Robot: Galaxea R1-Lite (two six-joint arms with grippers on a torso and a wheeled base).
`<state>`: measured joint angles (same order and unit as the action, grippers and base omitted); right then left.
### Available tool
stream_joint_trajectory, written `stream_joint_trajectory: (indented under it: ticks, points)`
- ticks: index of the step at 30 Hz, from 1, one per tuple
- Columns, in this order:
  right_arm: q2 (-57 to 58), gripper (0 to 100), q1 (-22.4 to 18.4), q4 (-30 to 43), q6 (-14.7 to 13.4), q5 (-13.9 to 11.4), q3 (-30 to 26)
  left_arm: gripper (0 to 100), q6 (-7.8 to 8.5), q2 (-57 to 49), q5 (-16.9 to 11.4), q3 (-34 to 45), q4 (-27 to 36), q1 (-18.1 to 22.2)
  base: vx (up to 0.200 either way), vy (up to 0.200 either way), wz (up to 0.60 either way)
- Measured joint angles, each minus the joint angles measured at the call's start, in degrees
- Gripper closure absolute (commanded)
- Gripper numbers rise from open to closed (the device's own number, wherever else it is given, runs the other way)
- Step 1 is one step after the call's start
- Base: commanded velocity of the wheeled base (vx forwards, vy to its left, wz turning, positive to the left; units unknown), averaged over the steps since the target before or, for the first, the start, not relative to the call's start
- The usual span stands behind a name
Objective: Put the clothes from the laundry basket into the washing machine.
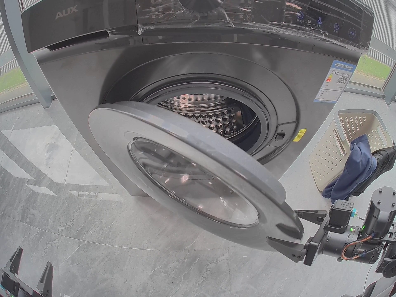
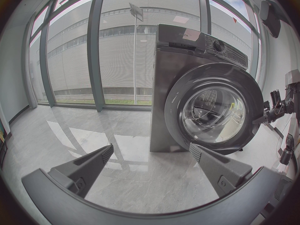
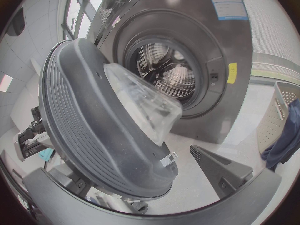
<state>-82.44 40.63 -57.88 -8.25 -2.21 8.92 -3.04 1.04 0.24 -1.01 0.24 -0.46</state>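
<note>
R jaws open, straddling washing machine door rim; L jaws open, low, well apart.

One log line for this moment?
washing machine door open; right gripper open astride its rim; left gripper open, low; blue garment draped over laundry basket

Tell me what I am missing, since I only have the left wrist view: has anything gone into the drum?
Observer: No clothes show in the drum; the part in sight is bare metal.
Operator: Where are the clothes waiting?
Observer: The laundry basket stands at the robot's right, a blue garment hanging over its rim.
Operator: And the far arm, is it gripping?
Observer: The right hand is open, its fingers straddling the door edge.
</note>
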Motion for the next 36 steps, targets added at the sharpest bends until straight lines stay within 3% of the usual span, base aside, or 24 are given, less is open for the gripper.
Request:
stream_joint_trajectory:
  ticks: [8,13,22,27,36]
  points:
    - [-1.2,0,1.5,0.0,-0.3,0.4,1.0,0,0.00,0.0,0.0,0.0,0.0,0.0,0.000,0.000,0.00]
    - [-1.5,0,5.1,0.0,-1.3,0.5,0.7,0,-0.02,0.0,0.0,0.0,0.0,0.0,0.000,0.000,0.00]
    - [-0.7,0,5.2,0.1,-0.9,0.6,-4.8,0,-0.02,0.0,0.0,0.0,0.0,0.0,0.000,0.000,0.00]
    - [-0.1,0,2.3,1.7,0.0,0.7,-7.4,0,-0.02,0.0,0.0,0.0,0.0,0.0,0.000,0.000,0.00]
    - [-0.5,0,-7.8,1.9,2.0,0.5,-7.8,0,0.00,0.0,0.0,0.0,0.0,0.0,0.000,0.000,0.00]
